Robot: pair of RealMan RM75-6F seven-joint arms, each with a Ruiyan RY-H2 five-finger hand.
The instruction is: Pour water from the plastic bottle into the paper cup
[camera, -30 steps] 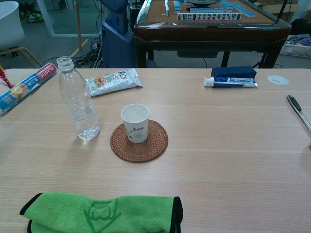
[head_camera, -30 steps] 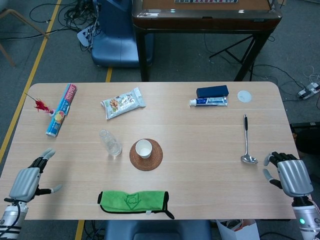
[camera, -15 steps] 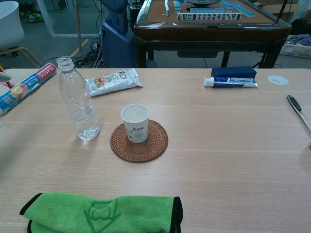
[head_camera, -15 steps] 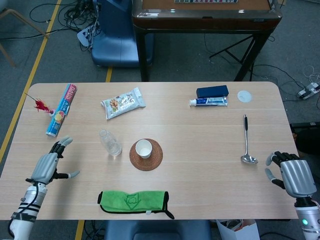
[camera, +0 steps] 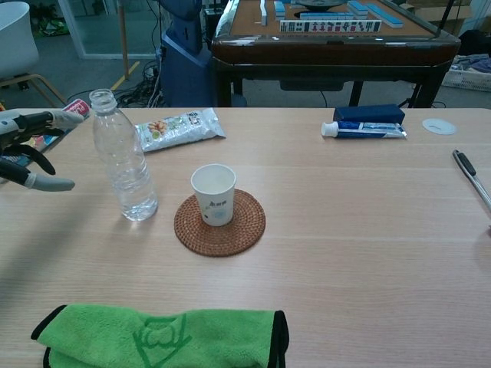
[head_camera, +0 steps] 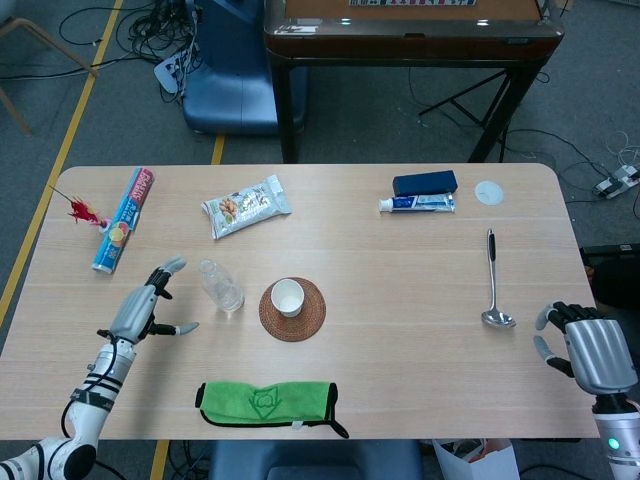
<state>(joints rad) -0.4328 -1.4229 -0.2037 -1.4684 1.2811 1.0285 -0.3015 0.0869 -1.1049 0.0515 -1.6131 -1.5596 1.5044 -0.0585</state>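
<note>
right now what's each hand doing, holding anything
Left hand: open, fingers spread, holding nothing, just short of the plastic bottle.
Right hand: fingers curled, holding nothing.

clear plastic bottle [camera: 123, 160], paper cup [camera: 213, 193] (matt), woven coaster [camera: 220, 223]

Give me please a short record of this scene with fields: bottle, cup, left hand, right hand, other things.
bottle: clear plastic bottle, upright, no cap, a little water at the bottom
cup: paper cup, upright on a round woven coaster, right of the bottle, apart from it
left hand: left hand open, fingers spread, beside the bottle, not touching
right hand: right hand at the table's right edge, holds nothing, fingers curled
other things: green cloth at the near edge; ladle; toothpaste; snack bag
</note>
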